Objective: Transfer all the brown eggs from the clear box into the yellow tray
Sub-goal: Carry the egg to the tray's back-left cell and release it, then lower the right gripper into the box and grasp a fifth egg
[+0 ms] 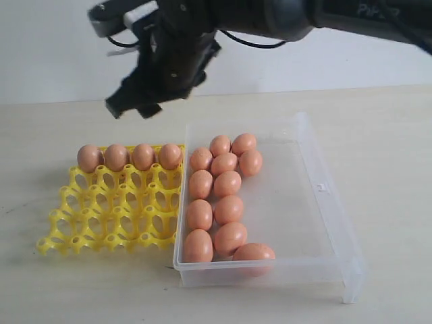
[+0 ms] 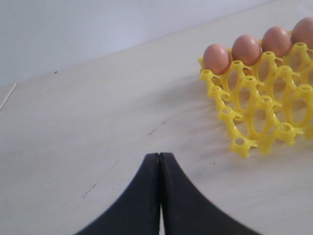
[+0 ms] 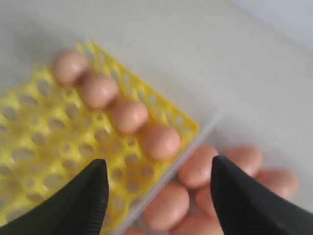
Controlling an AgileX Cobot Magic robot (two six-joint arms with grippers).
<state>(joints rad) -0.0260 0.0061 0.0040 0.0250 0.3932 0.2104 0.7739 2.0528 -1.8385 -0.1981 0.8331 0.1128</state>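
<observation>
Exterior view, and the right arm runs off the top edge, so we only catch its forearm, dark wrist and the right gripper (image 1: 132,108). Its jaws are apart and empty, hanging over the rear edge of the yellow tray (image 1: 101,216). Four of the brown eggs (image 1: 142,156) sit in the cups along that rear edge. Twelve more crowd the clear box (image 1: 317,183) against the long wall next to the tray, the nearest one smeared behind the cloudy front wall. Box rim and tray edge look to be touching, but we can't quite tell.

The right wrist view is blurred: soft eggs, soft lattice, two black fingers (image 3: 93,196) standing wide.

Left wrist view: the left gripper (image 2: 159,157) is pressed together, tips meeting over the pale worktop (image 2: 98,122). The tray's corner lies just beyond, its fourth egg cut off by the frame.

The shells are smooth, matte orange-brown ovals. The tray is glossy plastic with round holes and knobbed pegs. The box is thin, transparent, shallow and rimmed.
</observation>
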